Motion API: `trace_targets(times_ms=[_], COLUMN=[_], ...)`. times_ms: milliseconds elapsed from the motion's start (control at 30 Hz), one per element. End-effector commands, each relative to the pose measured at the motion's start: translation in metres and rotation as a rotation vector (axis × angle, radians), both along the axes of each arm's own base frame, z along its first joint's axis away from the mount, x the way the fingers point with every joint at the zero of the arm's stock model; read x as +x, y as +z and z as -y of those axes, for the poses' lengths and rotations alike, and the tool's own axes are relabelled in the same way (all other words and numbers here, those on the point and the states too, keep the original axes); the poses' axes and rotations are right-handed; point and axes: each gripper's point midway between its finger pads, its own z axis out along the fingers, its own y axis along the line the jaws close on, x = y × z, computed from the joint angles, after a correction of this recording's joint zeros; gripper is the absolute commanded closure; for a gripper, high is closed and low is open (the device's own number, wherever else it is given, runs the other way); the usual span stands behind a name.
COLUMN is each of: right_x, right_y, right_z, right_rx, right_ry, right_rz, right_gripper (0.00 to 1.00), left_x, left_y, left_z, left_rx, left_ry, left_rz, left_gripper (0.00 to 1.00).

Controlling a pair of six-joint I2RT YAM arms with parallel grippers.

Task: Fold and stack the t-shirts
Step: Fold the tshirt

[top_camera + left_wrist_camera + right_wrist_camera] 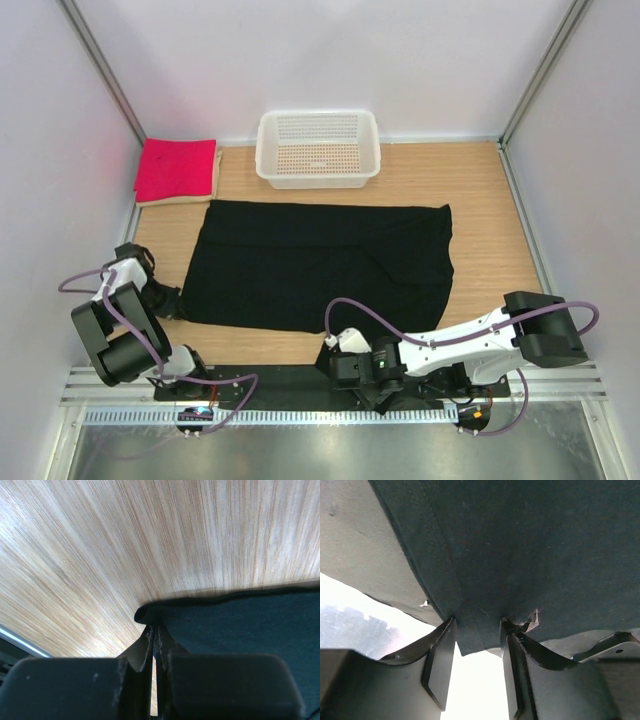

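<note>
**Near hem half taken**

Note black t-shirt (320, 265) spread flat mid-worktop (480, 200); pink-red t-shirt (178, 168) folded atop beige t-shirt (165, 201), far-left corner. Left tool (154, 630) pinched together on near-left corner of the black cloth. Right tool (478, 624) apart, hem between fingers (440, 655), ungripped. Risks if lifted now: one-sided drag, skewed fold; slipping from left's shallow pinch.

Wooden table (480, 200), seen from above. We find three things resting directly on it: a black t-shirt (320, 265) spread flat at the centre, a white mesh basket (318, 180) at the far edge, and, far left, a folded beige t-shirt (172, 201) carrying a pink-red t-shirt (178, 168).
</note>
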Motion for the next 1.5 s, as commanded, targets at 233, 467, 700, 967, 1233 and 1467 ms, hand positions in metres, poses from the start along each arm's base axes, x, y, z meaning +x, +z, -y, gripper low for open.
trace_targets(times_ms=[233,467,700,967,1233,1467], right_x=[-0.008,-0.009,0.004,0.037,0.099,0.139], right_y=[-0.006,-0.015,-0.009,0.04,0.084,0.09], right_z=[-0.014,-0.004,0.01,0.013,0.041,0.064], right_rx=[0.086,0.097,0.052,0.112,0.168,0.104], right_ry=[-0.101,-0.186,-0.224,-0.285,-0.45,-0.482], right_rz=[-0.041,-0.055,0.023,0.119,0.177,0.218], right_gripper=[0.55,0.64,0.84,0.99,0.99,0.99], left_x=[0.026,0.025,0.024,0.028,0.032,0.038], left_y=[-0.017,-0.018,-0.018,-0.003,0.011,0.02], left_z=[-0.014,-0.013,-0.012,-0.015,-0.017,-0.015], left_rx=[0.042,0.039,0.036,0.07,0.085,0.074], left_ry=[0.021,0.016,0.015,-0.024,-0.015,-0.035], left_rz=[0.081,0.076,0.079,0.13,0.158,0.19], left_gripper=[1.0,1.0,1.0,1.0,1.0,1.0])
